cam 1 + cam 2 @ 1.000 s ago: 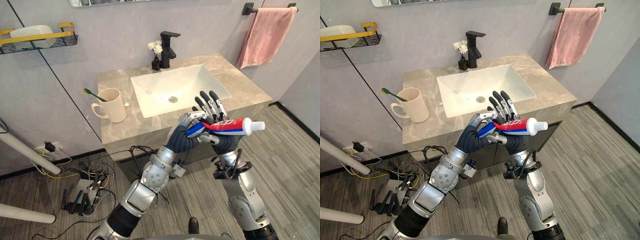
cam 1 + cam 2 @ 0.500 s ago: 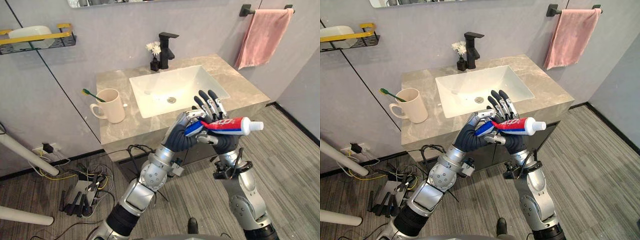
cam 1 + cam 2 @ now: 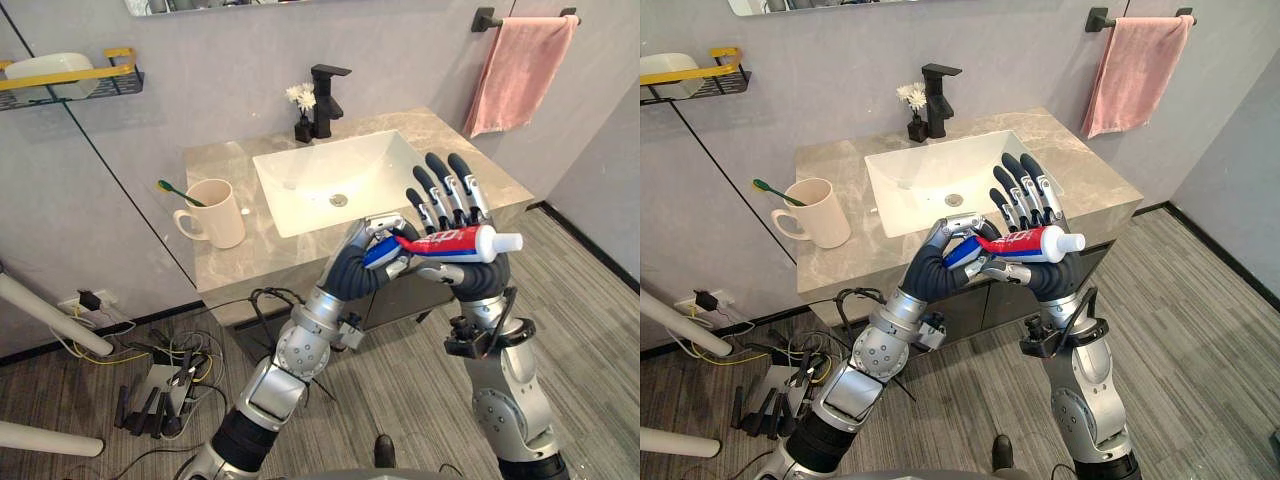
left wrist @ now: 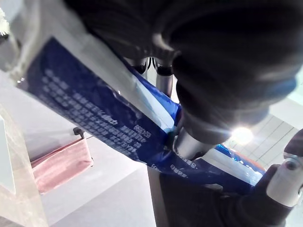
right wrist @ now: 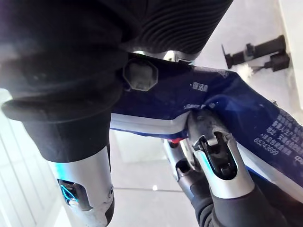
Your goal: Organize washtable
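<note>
- Washtable (image 3: 240, 262): stone top w/ sink (image 3: 340, 170) set in. Both hands work out in front of its front edge, not over the top.
- Towel (image 3: 510, 70): pink, on a wall rail to the rt. No part in this step.
- Mug (image 3: 215, 212): cream, on the top's left part, well apart from the hands. Prob. the tube's home, judging by the task.
- L hand (image 3: 360, 265): fingers curled round the tube's blue crimped end, gripping it.
- R hand (image 3: 475, 275): fingers straight, pointing up. Tube lies across the palm w/ thumb beneath as a prop, so unclenched, not clamping.
- Toothpaste tube (image 3: 450, 242): held roughly level btwn both hands, white cap (image 3: 508, 241) sticking out past R hand.
- Step, as I read it: pass L→R.
  - R needs a firm wrap before L lets go.
  - L's hold is at the thin end, so the cap end may sag. Regrip nearer the middle if poss.
  - Close R hand round the tube.
- Toothbrush (image 3: 180, 192): green, leaning in the mug. Keep clear of it when the tube goes in.
- Writing: red/white/blue label on the tube, lettering too small in the head views. Wrist view shows rows of small white print (image 4: 85, 113) on blue, skewed, not reliably readable. No other labels seen.
</note>
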